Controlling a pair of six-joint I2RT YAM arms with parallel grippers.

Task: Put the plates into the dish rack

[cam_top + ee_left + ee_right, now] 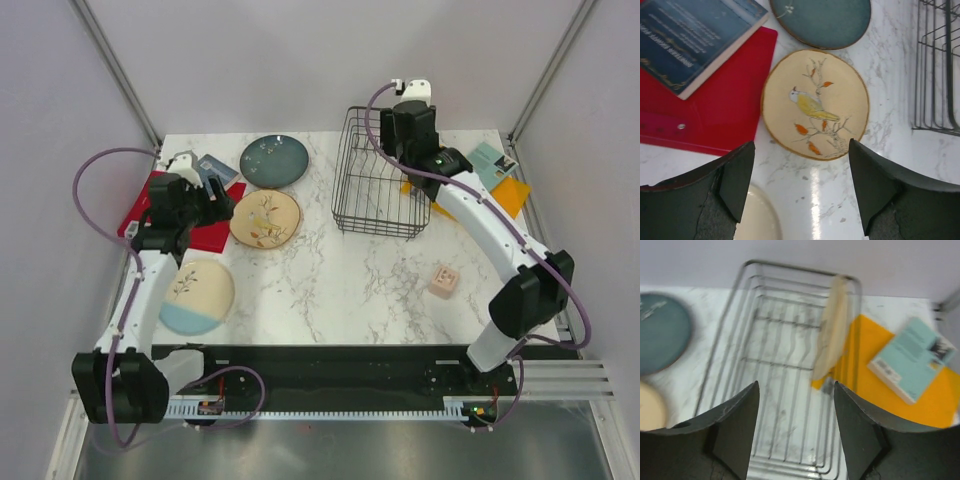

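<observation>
Dish rack (378, 180) sits slightly right of centre on the table (340, 280). 1 cream plate (831, 327) stands on edge inside it, by the right wall. 3 plates lie flat on the table: teal plate (274, 160), bird plate (815, 102), cream-and-blue plate (196, 297). Left tool (800, 167) is wide open and empty, above the bird plate. Right tool (796, 405) is open and empty, over the rack. Red folder (715, 105) and book (695, 35) lie at left.
</observation>
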